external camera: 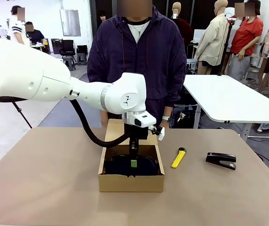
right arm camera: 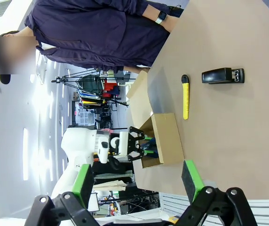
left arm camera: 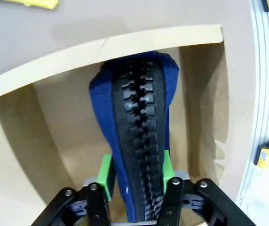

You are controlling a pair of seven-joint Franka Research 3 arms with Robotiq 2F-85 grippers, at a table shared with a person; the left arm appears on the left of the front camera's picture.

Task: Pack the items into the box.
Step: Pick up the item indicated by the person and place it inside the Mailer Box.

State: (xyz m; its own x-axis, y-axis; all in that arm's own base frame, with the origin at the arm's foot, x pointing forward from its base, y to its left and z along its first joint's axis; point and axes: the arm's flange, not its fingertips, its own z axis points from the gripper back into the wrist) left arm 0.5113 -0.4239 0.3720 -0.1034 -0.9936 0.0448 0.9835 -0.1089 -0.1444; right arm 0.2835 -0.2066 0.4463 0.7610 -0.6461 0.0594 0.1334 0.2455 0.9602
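Placement of the first item is in hand: the dark navy soft pouch point(external camera: 125, 165) with a ribbed black edge sits inside the small brown cardboard box point(external camera: 130, 183) at frame centre. The left gripper point(left arm camera: 137, 172) has its green pads point(left arm camera: 106, 176) against the pouch's sides, clamping or merely flanking I cannot tell. Meanwhile the right gripper point(right arm camera: 137, 179) gapes empty; next likely comes the slim yellow utility knife point(external camera: 178, 157) or black desk stapler point(external camera: 221, 160), right of the box.
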